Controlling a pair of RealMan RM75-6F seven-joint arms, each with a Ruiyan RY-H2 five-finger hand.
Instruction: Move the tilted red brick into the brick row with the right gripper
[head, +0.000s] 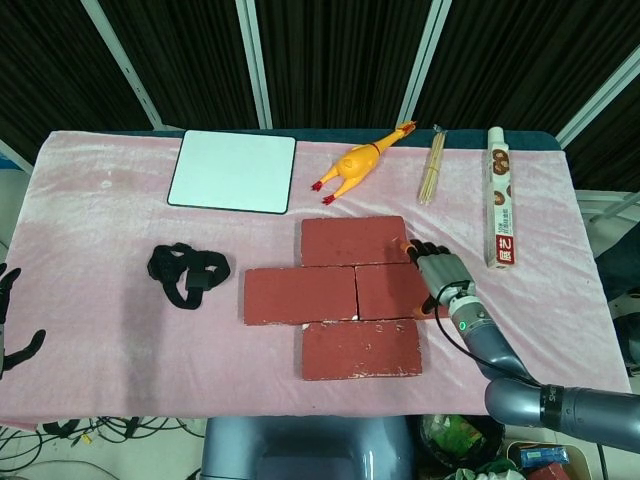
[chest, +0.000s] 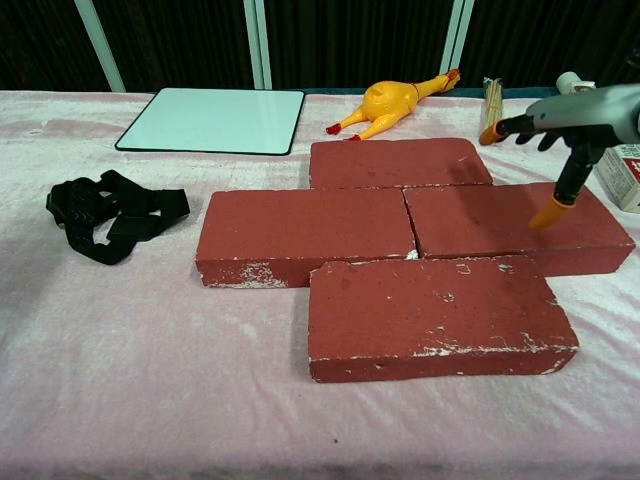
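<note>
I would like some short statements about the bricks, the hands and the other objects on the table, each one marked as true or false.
1. Four red bricks lie on the pink cloth. True.
2. The right hand grips a brick and holds it above the table. False: its fingers are spread above the right middle brick, which lies flat in line with the left middle brick.
3. The rubber chicken lies on the whiteboard. False: it lies on the cloth, to the right of the whiteboard.
4. The black strap lies left of the bricks. True.
5. The left hand rests on a brick. False: it is at the left table edge, far from them.
</note>
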